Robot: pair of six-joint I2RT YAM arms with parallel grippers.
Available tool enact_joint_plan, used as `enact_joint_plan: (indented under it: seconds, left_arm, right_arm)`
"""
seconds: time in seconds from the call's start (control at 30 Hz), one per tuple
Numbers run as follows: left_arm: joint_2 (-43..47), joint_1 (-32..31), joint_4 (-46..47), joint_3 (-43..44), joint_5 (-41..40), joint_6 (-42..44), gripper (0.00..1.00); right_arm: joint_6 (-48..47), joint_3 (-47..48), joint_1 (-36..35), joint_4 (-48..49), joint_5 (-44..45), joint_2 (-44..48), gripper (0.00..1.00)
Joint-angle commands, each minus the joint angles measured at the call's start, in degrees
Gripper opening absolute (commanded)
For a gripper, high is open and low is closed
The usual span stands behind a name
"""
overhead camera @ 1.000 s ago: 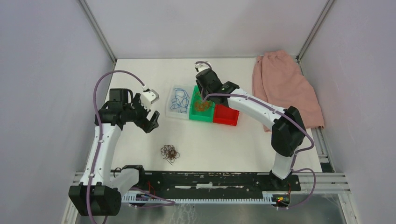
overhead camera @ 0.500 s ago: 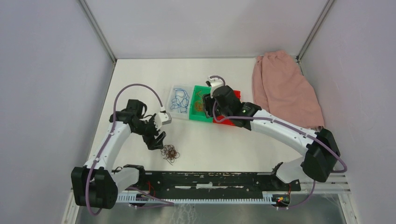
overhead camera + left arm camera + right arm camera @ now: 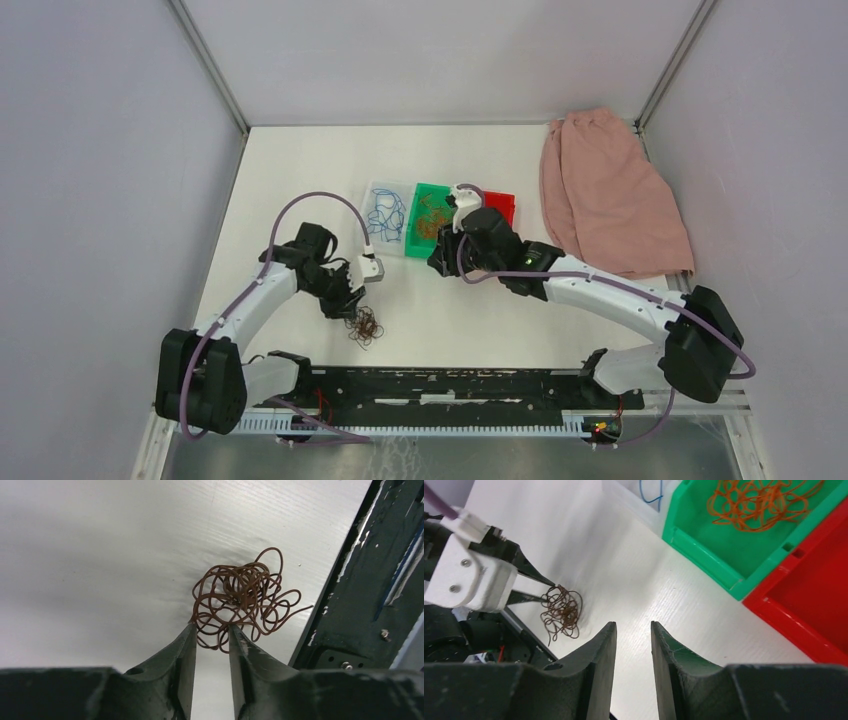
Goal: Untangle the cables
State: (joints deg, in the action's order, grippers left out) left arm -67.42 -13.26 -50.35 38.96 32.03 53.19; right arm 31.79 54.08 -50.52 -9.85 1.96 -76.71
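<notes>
Left gripper [image 3: 212,626] straddles brown cable tangle [image 3: 236,587]; right gripper [image 3: 632,625] hangs empty.

Brown cables [image 3: 240,597] balled on table [image 3: 300,170], orange cables [image 3: 759,502] in green bin [image 3: 709,560]; blue cables [image 3: 385,212] apparently binned alongside

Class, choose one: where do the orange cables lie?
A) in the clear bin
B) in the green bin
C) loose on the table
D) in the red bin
B: the right wrist view shows the orange cables tangled inside the green bin.
</notes>
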Motion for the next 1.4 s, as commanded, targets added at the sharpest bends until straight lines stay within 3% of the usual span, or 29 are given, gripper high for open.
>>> enact_joint_plan:
  seconds: [0.0, 0.13, 0.37, 0.67, 0.73, 0.93, 1.0, 1.13, 1.37]
  left_arm:
    - [0.27, -0.17, 3.35, -0.11, 1.61, 0.13, 0.26]
    - [2.01, -0.29, 0.61, 1.29, 2.36, 0.68, 0.04]
    - [6.96, -0.35, -6.47, 8.16, 5.79, 0.04, 0.03]
    - [9.44, -0.26, -13.91, 15.59, 11.23, -2.02, 0.03]
    - [10.46, -0.28, -14.58, 14.19, 8.70, -0.21, 0.07]
    - [11.07, -0.21, -13.56, 4.66, -1.79, 4.94, 0.41]
    - [10.68, -0.24, -11.91, 2.71, -2.84, 5.21, 0.47]
    - [9.86, -0.19, -7.02, 1.07, -3.12, 5.04, 0.55]
    - [3.96, -0.24, -1.23, -0.45, -3.28, 7.51, 0.57]
  right_arm:
    - [3.27, -0.29, -2.40, 7.04, -2.75, -1.54, 0.37]
    - [5.05, -0.21, -5.10, 12.13, -5.72, -5.23, 0.44]
    - [7.57, -0.02, -8.29, 23.22, -12.04, -11.58, 0.59]
    - [8.32, 2.85, -9.22, 27.61, -16.16, -18.90, 0.63]
    - [8.14, 2.73, -9.59, 27.38, -15.65, -19.88, 0.63]
    - [9.40, 0.11, -9.75, 26.76, -12.46, -18.86, 0.62]
    - [9.26, -0.53, -9.73, 25.77, -11.35, -17.82, 0.62]
    - [9.08, -1.39, -9.71, 24.14, -9.82, -15.63, 0.60]
    - [10.68, -4.72, -9.72, 23.56, -7.01, -11.02, 0.55]
